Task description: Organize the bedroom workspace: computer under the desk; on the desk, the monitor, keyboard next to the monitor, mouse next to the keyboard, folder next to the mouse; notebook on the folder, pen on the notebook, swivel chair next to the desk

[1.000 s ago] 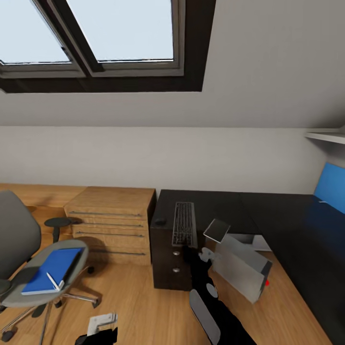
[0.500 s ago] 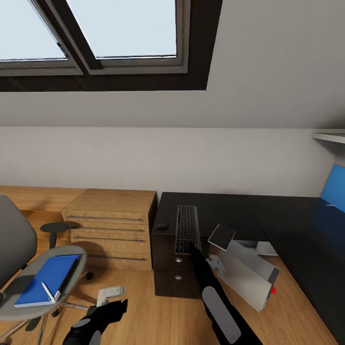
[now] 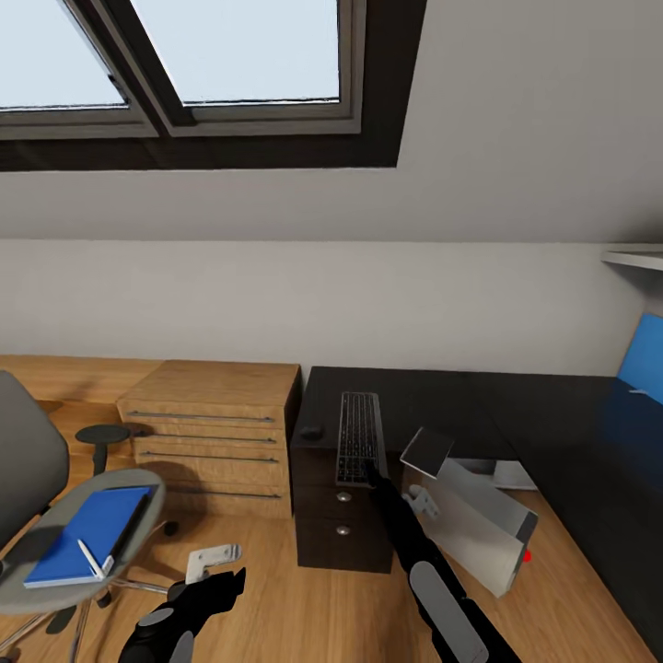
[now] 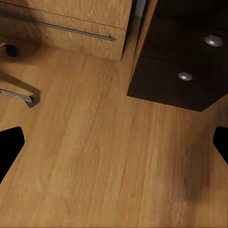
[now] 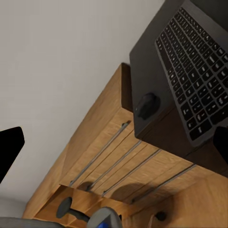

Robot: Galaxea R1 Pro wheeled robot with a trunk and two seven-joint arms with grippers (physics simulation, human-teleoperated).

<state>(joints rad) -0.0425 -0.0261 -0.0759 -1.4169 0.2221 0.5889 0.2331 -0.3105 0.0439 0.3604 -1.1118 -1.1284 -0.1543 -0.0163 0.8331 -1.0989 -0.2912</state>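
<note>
Keyboard (image 3: pixel 358 437) and mouse (image 3: pixel 311 431) on counter (image 3: pixel 433 396). Computer (image 3: pixel 474 520) tilted on floor at 4 o'clock. Folder (image 3: pixel 87 537) with pen (image 3: pixel 91 559) on swivel chair (image 3: pixel 55 525), 8 o'clock: unmoved. Both grippers' fingers released, empty.

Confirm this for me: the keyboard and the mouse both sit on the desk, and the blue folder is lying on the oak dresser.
One detail is wrong. The keyboard and mouse do sit on the desk, but the blue folder lies on the seat of the swivel chair, not on the oak dresser. The head view shows it.
</note>
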